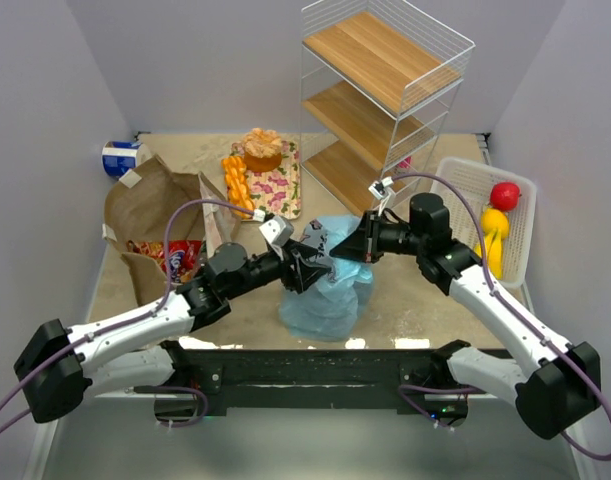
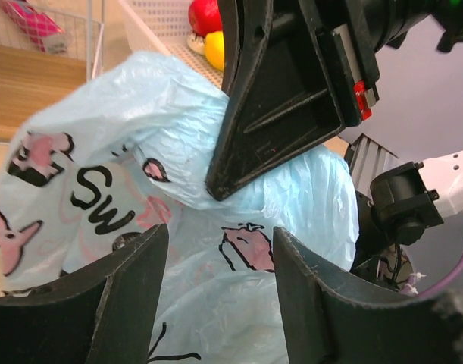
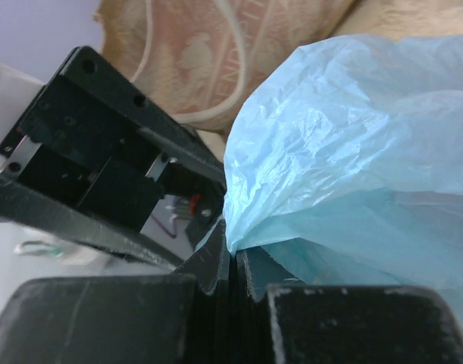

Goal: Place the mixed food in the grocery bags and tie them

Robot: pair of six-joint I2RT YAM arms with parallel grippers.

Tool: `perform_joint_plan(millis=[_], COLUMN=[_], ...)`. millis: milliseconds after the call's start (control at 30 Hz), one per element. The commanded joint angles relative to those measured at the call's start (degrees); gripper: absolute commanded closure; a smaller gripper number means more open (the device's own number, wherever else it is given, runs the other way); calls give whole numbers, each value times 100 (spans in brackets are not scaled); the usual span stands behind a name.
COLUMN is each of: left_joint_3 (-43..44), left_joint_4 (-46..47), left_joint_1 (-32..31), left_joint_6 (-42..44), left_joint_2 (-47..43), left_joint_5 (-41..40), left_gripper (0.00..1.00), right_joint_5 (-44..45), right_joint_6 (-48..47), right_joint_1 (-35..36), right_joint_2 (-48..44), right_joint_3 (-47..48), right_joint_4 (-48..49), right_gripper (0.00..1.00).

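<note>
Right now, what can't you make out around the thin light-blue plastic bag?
- Contents of the thin light-blue plastic bag: all views, hidden by its own film.
- Its loop handles: every view, lost in crumpled folds.
- Bottom of the brown paper bag: top view, hidden by its wall.

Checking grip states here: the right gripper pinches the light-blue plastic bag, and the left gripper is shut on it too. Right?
No: the left gripper is open, jaws apart before the light-blue plastic bag, per the left wrist view. The right gripper does pinch it.
</note>
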Motion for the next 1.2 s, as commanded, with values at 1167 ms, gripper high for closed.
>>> perform_joint_plan(millis=[1167], left_joint_3=[-359], left_joint_4=[3231], left_joint_1=[808], left_joint_6=[-347], left_joint_2=[750], left_joint_5=[2498], left_gripper=[45], right_joint_5=[-1845], right_joint_6=[2714], right_joint_1=[-128], right_joint_2=[60], right_joint_3=[-708], right_joint_4=[2496], right_gripper=[100])
